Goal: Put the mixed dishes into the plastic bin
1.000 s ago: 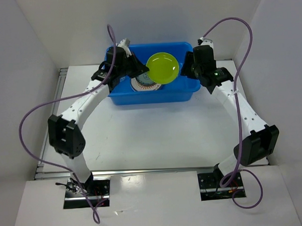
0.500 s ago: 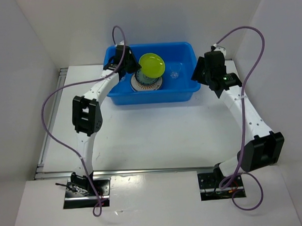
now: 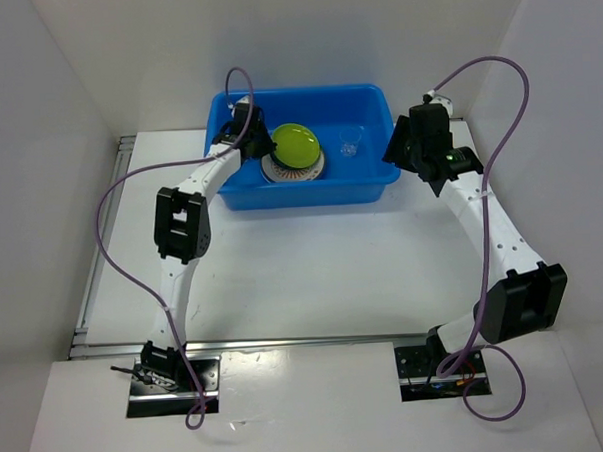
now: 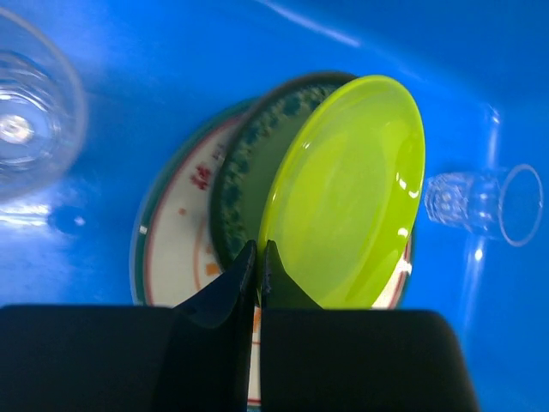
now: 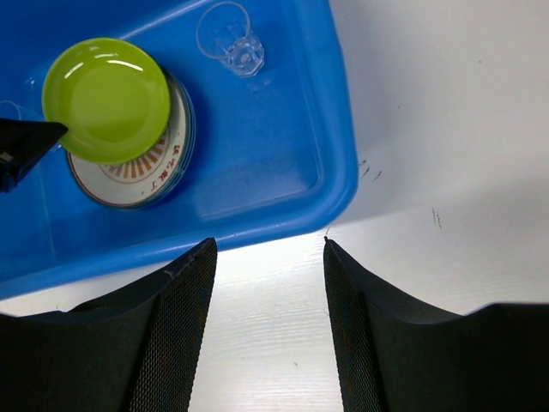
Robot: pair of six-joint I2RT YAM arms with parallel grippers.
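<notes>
Lime-green plate [image 4: 352, 197]: rim pinched by left gripper [image 4: 258, 257], tilted over stack [image 4: 176, 249] in plastic bin [image 3: 310, 196]. Right gripper [image 5: 270, 251] released. Red plate marks [image 4: 200, 178] illegible.

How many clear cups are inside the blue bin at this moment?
2. One clear cup stands upright, right of the plate stack. The other cup sits left of the stack, at the edge of the left wrist view. Others may be hidden under the plates or the arm.
</notes>
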